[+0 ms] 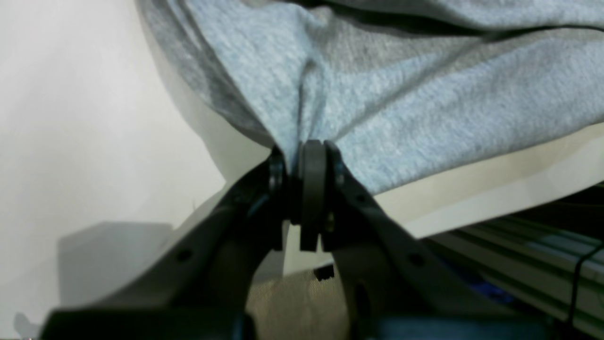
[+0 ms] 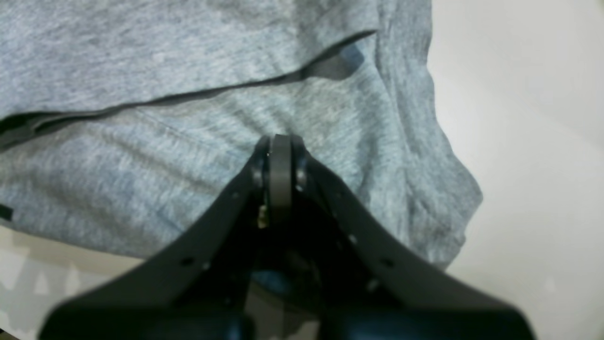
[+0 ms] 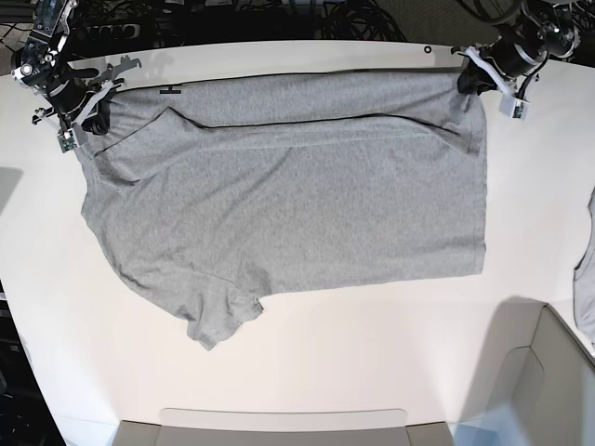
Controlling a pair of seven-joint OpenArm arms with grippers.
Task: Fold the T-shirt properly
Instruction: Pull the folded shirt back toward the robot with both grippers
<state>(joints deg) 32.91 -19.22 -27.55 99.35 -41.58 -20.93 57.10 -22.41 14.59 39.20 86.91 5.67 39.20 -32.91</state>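
So the T-shirt (image 3: 297,186) is spread out across the middle of the white counter (image 3: 372,353), one sleeve poking toward the lower left of the frame. The left end effector (image 1: 302,148) is pinched tight on a bunched bit of the cloth at the upper right corner in the base view. The right end effector (image 2: 279,141) is fully closed at the upper left corner, tips pressed against the fabric. A strip of paler cloth (image 3: 586,269) hangs at the right edge.

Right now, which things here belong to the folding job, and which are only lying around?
Job:
- T-shirt
- left gripper, shut on its cloth
- right gripper, shut on its cloth

Lying about:
- paler grey cloth at table edge
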